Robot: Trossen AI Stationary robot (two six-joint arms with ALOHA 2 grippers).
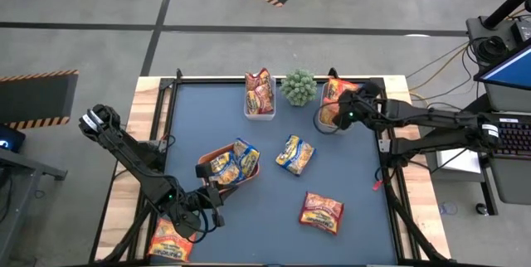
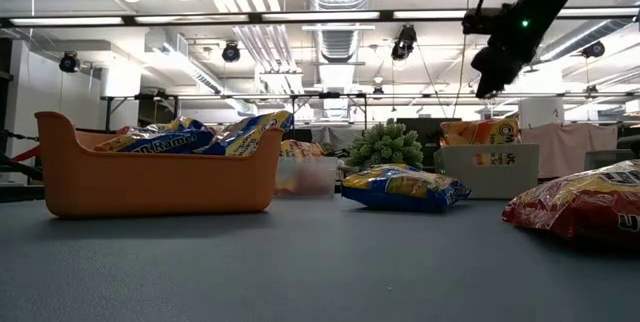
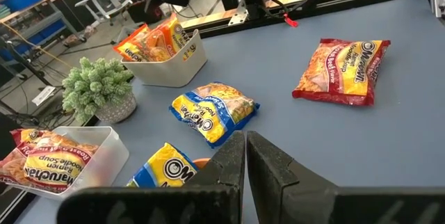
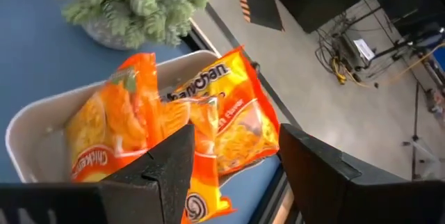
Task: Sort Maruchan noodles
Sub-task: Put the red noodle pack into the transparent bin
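Two orange noodle packets [image 4: 208,123] were seen in the white tub [image 4: 42,133] at the table's far right corner; above it, the right gripper [image 4: 233,165] was moving with jaws part open, presumably before a grasp.

The left gripper [image 3: 245,156], jaws clenched on nothing, was parked near the orange tub.

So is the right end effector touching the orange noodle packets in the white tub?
Apart. In the low view the right end effector hangs above the orange crinkly noodle packets in the white plastic tub, with background showing between them.

Both arms are matte black with jointed tubular links; green indicator lights glow near each wrist, and the fingers are broad, angular wedges.
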